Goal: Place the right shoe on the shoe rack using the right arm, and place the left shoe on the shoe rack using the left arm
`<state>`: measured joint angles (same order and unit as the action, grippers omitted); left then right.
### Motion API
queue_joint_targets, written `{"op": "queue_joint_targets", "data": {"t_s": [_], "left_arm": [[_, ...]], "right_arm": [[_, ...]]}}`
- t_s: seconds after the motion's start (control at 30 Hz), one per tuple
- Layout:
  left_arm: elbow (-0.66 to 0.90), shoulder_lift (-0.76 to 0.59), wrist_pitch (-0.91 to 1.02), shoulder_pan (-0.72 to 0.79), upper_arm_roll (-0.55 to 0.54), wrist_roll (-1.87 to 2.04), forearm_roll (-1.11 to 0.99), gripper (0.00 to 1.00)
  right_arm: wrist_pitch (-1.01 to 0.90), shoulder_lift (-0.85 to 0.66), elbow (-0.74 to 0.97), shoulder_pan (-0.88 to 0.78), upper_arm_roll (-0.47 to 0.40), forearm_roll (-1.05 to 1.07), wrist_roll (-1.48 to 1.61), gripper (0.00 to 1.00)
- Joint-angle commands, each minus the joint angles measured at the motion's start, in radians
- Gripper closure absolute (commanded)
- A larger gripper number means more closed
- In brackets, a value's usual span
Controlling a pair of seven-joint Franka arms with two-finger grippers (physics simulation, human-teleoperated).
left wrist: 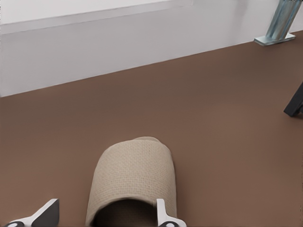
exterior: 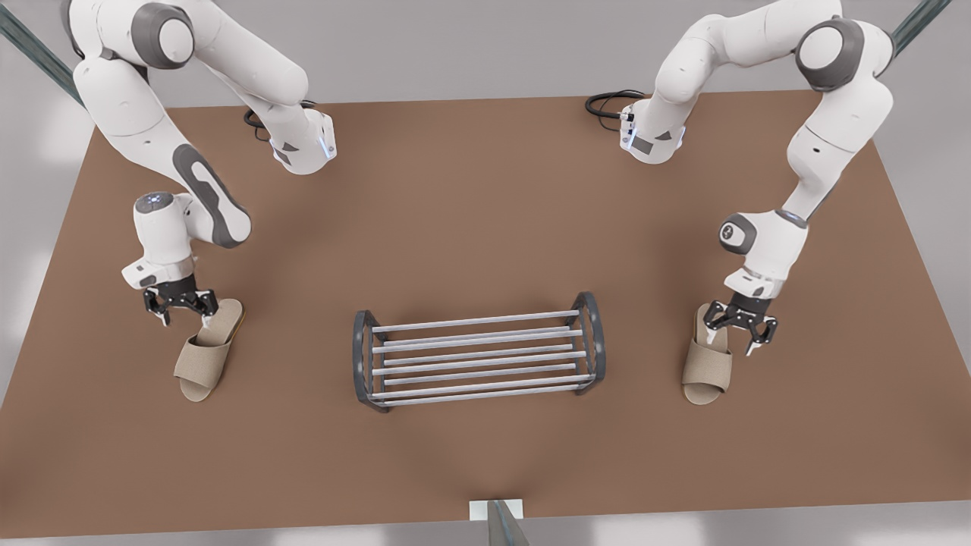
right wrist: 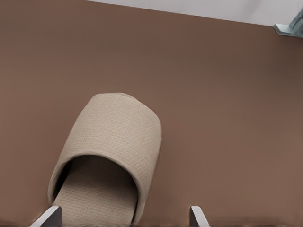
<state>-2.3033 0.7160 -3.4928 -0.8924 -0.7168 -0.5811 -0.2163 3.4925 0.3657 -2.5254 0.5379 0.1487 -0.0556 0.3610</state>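
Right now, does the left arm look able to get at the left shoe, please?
Probably yes: the left gripper hangs open over the heel end of the left shoe, nothing between them, though slightly off-centre. The shoe rack stands well apart. The right gripper hangs open by the right shoe.

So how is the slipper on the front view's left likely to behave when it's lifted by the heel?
The right shoe likely droops at the toe: thin sole, soft woven strap. It looks light, and lying flat it should slide, not roll. The open right pincer is at its heel; the open left pincer at the left shoe's heel.
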Motion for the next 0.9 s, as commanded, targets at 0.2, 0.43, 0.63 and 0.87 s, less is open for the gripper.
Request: {"op": "queue_joint_targets", "data": {"t_s": [0.2,0.43,0.63,0.87], "left_arm": [[0.008,0.005,-0.003,0.058,0.043,0.001,0.121,0.01],[0.025,0.016,-0.003,0.075,0.076,0.000,0.120,0.01],[0.047,0.019,-0.003,0.092,0.080,0.000,0.121,0.01],[0.076,0.049,-0.003,0.105,0.105,0.000,0.098,0.01]], "right_arm": [[0.016,0.065,0.036,0.023,0.002,-0.038,0.177,0.00],[0.017,0.102,0.053,0.047,0.002,-0.039,0.177,0.00],[0.017,0.121,0.082,0.048,0.022,0.030,0.162,0.00],[0.017,0.136,0.096,0.056,0.023,0.072,0.162,0.00]]}}
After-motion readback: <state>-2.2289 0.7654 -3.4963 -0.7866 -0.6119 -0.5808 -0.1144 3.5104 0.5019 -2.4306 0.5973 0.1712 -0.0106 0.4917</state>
